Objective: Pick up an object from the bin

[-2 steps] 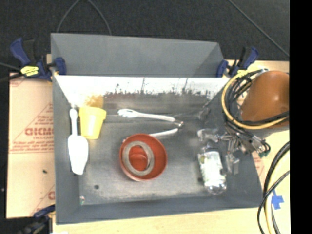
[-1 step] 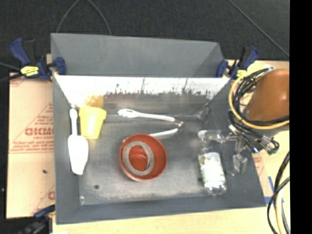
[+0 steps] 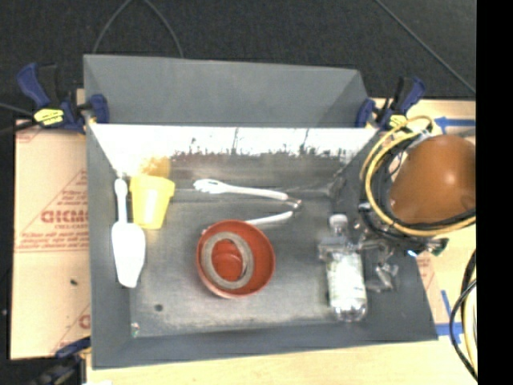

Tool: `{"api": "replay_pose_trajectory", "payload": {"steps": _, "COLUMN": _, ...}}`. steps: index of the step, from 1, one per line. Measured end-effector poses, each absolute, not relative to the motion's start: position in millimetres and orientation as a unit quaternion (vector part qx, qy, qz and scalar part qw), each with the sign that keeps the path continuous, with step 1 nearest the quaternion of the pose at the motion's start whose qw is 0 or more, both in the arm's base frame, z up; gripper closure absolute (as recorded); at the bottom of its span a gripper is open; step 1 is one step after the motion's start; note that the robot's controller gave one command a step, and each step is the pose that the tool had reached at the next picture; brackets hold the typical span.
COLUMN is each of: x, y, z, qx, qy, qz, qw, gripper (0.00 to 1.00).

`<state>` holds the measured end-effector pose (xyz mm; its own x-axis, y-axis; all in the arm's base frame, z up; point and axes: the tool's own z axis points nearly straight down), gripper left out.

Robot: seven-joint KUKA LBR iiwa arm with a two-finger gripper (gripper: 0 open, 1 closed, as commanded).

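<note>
A clear, bottle-like thing [image 3: 346, 285] is lying at the bin's [image 3: 240, 311] 4 o'clock, the claw [image 3: 343, 243] hanging just beyond it at 3 o'clock; whether the claw is spread or pressed together I cannot tell. A red bowl [image 3: 260, 237] is sitting near centre, a white scoop [image 3: 128, 251] at 9, a yellow cup [image 3: 151, 200] at 10, and white tongs [image 3: 240, 191] at 12.

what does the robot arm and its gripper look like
The wrist wears a rounded glossy orange cover, shaped like a dome. Yellow and black cables loop round the cover's edge. At the arm's end is a grey metal gripper with dark fittings.
</note>
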<state>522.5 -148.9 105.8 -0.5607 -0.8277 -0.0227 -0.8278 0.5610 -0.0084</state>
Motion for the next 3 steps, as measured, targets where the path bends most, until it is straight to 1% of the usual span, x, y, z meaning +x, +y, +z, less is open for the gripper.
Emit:
{"api": "replay_pose_trajectory", "payload": {"steps": 1, "x": 525.4, "y": -142.2, "z": 76.1, "qx": -0.671, "qy": 0.741, "qz": 0.001, "qw": 0.011, "gripper": 0.00}}
{"api": "replay_pose_trajectory", "payload": {"steps": 2, "x": 529.2, "y": -132.6, "z": 73.5, "qx": -0.636, "qy": 0.771, "qz": 0.005, "qw": 0.023, "gripper": 1.00}}
{"api": "replay_pose_trajectory", "payload": {"steps": 3, "x": 529.2, "y": -132.6, "z": 73.5, "qx": -0.636, "qy": 0.772, "qz": 0.005, "qw": 0.023, "gripper": 1.00}}
